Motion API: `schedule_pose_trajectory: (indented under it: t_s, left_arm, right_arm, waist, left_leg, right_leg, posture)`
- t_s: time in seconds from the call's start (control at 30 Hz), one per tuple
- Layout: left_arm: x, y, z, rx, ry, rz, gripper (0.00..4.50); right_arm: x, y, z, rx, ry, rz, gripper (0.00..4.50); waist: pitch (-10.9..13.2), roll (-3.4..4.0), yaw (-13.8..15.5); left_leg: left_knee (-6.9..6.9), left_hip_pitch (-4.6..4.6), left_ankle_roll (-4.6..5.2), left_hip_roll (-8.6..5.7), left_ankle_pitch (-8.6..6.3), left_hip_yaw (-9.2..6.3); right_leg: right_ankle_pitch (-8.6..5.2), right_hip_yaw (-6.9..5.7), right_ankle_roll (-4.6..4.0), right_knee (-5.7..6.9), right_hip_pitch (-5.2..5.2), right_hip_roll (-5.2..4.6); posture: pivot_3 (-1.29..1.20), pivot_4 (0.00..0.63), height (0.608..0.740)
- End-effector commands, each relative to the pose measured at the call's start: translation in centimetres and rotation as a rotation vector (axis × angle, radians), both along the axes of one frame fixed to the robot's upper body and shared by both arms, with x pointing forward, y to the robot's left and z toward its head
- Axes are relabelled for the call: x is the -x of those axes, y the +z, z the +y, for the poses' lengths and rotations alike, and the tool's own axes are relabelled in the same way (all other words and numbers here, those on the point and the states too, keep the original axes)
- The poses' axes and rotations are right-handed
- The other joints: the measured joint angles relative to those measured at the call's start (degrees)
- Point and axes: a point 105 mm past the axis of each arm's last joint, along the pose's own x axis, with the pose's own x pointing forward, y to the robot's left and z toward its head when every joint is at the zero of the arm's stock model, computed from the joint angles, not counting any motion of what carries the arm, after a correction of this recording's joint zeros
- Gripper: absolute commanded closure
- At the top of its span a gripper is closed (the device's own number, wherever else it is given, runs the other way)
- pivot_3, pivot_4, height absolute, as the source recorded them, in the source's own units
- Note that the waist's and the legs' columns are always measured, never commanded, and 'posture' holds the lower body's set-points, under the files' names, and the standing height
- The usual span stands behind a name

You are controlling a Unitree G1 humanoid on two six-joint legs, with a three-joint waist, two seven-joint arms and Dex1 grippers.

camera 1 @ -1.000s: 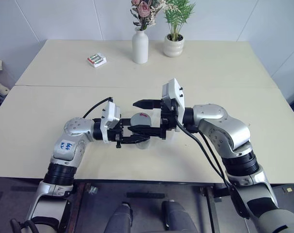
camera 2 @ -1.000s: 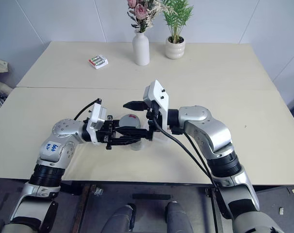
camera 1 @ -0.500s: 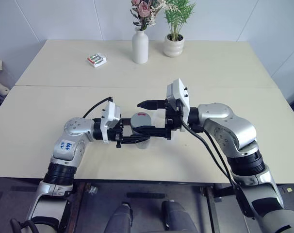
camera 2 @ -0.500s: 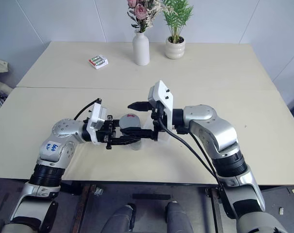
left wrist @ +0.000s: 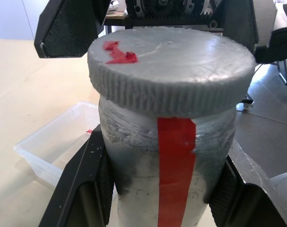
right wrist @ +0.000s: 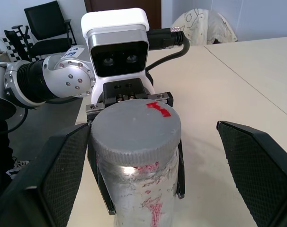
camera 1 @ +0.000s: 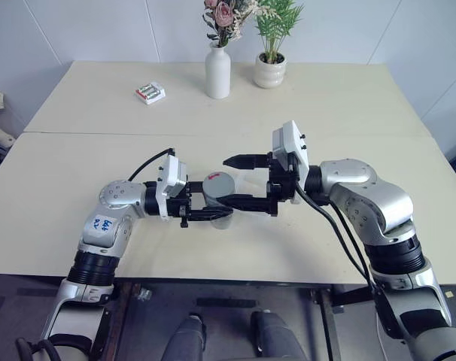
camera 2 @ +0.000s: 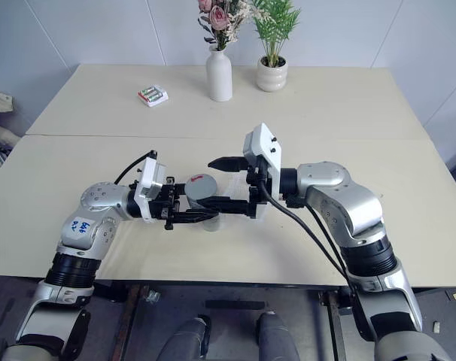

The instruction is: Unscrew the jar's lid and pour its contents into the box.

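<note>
The jar (camera 1: 219,201) is clamped upright in the left pincer (camera 1: 213,214) above the counter (camera 1: 326,98). The lid (left wrist: 169,68) is seen unremoved, between the right pincer's (camera 1: 232,180) wide-spread fingers. Nothing is poured into the box (left wrist: 58,142) beyond.

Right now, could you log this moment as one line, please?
left claw: shut on jar | lid: on | right claw: open

Office-like test room.
Two pale beige rectangular tables (camera 1: 341,98) pushed together; at twelve o'clock a tall white vase of flowers (camera 1: 217,71); black swivel office chairs (right wrist: 49,28) beyond.
</note>
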Motion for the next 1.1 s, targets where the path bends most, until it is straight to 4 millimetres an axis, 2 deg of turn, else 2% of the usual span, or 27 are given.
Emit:
schedule_pose_trajectory:
  t_s: [0.03, 0.77, 1.1]
  left_arm:
    - [0.2, 0.8, 0.0, 0.004, -0.016, -0.032, 2.38]
    - [0.3, 0.7, -0.2, 0.007, -0.024, -0.029, 2.38]
    - [0.3, 0.7, -0.1, 0.003, -0.023, -0.028, 2.38]
  right_arm:
    - [0.1, 1.1, -0.6, -0.016, -0.020, -0.043, 0.01]
    - [-1.2, 0.7, -4.4, 0.016, -0.141, -0.015, 0.01]
    - [0.0, 0.0, -5.6, 0.042, -0.104, 0.044, 0.01]
  waist:
    - [0.00, 0.00, -0.01]
    - [0.00, 0.00, 0.06]
    - [0.00, 0.00, 0.08]
  left_leg:
    - [0.00, 0.00, 0.00, 0.00, 0.00, 0.00]
    - [0.00, 0.00, 0.00, 0.00, 0.00, 0.01]
    - [0.01, 0.00, 0.00, -0.01, 0.00, 0.02]
  right_leg:
    - [0.00, 0.00, 0.00, 0.00, 0.00, 0.00]
    - [0.00, 0.00, 0.00, -0.01, 0.01, 0.01]
    - [0.00, 0.00, 0.00, -0.02, 0.02, 0.00]
  posture:
    - [0.00, 0.150, 0.740]
    - [0.00, 0.150, 0.740]
    - [0.00, 0.150, 0.740]
